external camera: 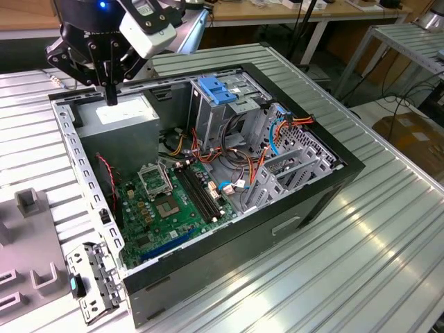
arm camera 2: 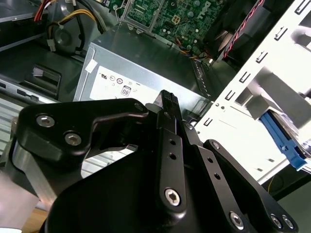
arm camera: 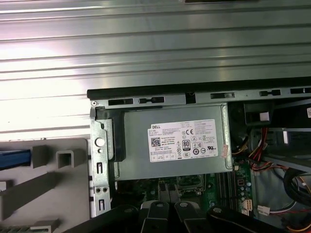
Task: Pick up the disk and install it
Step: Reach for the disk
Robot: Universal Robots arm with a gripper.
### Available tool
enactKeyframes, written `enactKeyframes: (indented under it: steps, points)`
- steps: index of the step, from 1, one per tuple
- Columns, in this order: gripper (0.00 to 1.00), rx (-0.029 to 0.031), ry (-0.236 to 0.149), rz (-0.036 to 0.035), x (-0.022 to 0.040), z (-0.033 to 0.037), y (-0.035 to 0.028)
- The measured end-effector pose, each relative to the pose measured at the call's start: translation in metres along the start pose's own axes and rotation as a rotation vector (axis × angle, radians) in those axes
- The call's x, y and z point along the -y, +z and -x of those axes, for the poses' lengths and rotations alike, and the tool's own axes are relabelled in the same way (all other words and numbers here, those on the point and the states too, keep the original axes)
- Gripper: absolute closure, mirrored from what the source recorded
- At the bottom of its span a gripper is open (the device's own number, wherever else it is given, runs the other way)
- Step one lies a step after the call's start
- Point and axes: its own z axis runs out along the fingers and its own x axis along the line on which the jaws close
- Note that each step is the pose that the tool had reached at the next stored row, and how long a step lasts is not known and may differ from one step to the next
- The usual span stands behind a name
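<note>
Disk not yet picked; empty tool over the power supply.

The disk [arm camera 2: 282, 139] lies outside the open computer case [external camera: 298, 201], off to one side of the tool [external camera: 111, 96] and beyond the perforated chassis wall [external camera: 69, 146]. In the second wrist view only its blue carrier edge and a sliver of metal show. It appears to rest in a grey holding fixture [arm camera: 53, 184] on the ribbed surface [external camera: 361, 263], probably to present it at a fixed pose for grasping. The tool hangs fingers-down directly above the power supply [external camera: 125, 114], its fingers drawn together with nothing between them. Across the case from the tool stands the drive cage [external camera: 232, 118] with its light-blue latch plate [external camera: 218, 90], judged to be the install site.
</note>
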Motion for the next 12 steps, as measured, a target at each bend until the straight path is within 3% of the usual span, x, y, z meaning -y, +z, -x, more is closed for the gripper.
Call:
enactKeyframes:
  steps: [12]
  points:
    - [0.89,0.0,0.0,0.0,0.0005,-0.0061,-0.0002]
